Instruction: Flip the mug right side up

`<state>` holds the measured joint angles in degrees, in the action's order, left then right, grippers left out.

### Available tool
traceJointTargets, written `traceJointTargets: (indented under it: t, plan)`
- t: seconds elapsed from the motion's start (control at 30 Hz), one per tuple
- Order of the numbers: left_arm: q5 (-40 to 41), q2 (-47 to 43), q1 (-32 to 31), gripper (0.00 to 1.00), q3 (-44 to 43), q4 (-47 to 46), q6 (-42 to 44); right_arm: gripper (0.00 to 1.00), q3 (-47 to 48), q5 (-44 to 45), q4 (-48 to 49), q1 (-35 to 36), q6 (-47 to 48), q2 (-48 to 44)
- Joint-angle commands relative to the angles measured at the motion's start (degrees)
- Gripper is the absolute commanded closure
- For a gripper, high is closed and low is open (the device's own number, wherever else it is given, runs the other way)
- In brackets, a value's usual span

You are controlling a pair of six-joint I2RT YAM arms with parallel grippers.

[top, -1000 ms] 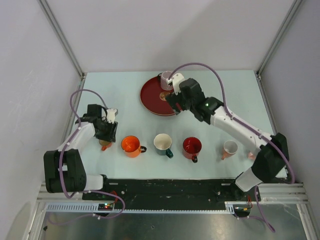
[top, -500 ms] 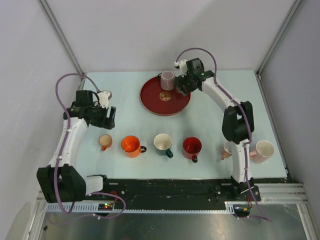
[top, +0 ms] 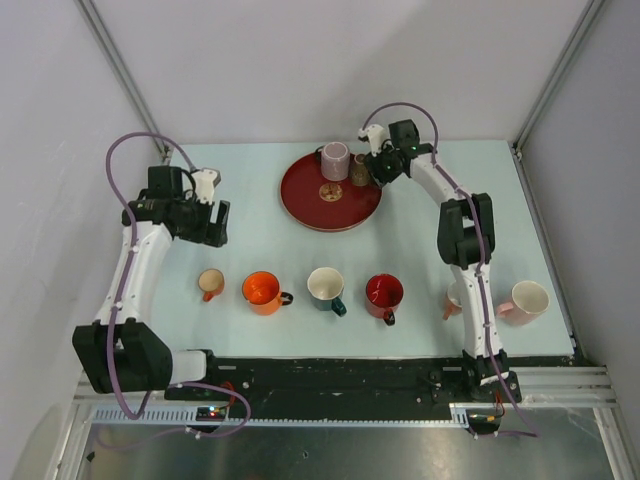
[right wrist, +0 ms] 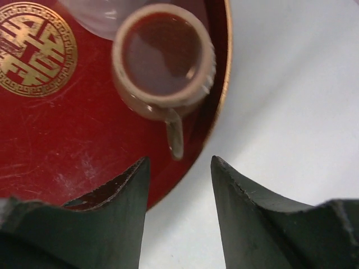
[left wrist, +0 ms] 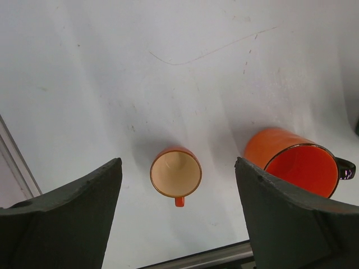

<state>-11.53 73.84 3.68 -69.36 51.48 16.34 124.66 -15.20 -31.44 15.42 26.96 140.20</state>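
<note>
Brown mug (right wrist: 162, 56) mouth down, axis vertical; handle toward right gripper (right wrist: 179, 163)

Mugs (top: 327, 287): eight, seemingly; six on table (top: 250, 180), two on tray (top: 305, 202). Trays: one.

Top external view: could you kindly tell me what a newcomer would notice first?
The red tray at the far middle of the table stands out, bearing a pale mug and a small brown mug, with the right gripper close beside it. Six mugs line the near edge, the orange mug brightest.
</note>
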Motion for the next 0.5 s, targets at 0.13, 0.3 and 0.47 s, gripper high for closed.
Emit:
traceJointTargets:
  t: [0.13, 0.3, 0.47]
  plan:
    - [1.63, 2.25, 0.38, 0.15, -4.68, 0.52, -0.81, 0.53, 7.79, -2.26, 1.32, 2.43, 5.56, 5.18]
    - [2.23, 2.41, 0.45, 0.15, -5.23, 0.69, -0.65, 0.62, 7.71, 2.74, 2.33, 3.33, 5.78, 6.87]
    - [2.22, 2.26, 0.40, 0.15, -5.68, 1.05, -0.77, 0.85, 7.90, 3.95, 2.55, 3.64, 5.34, 6.65]
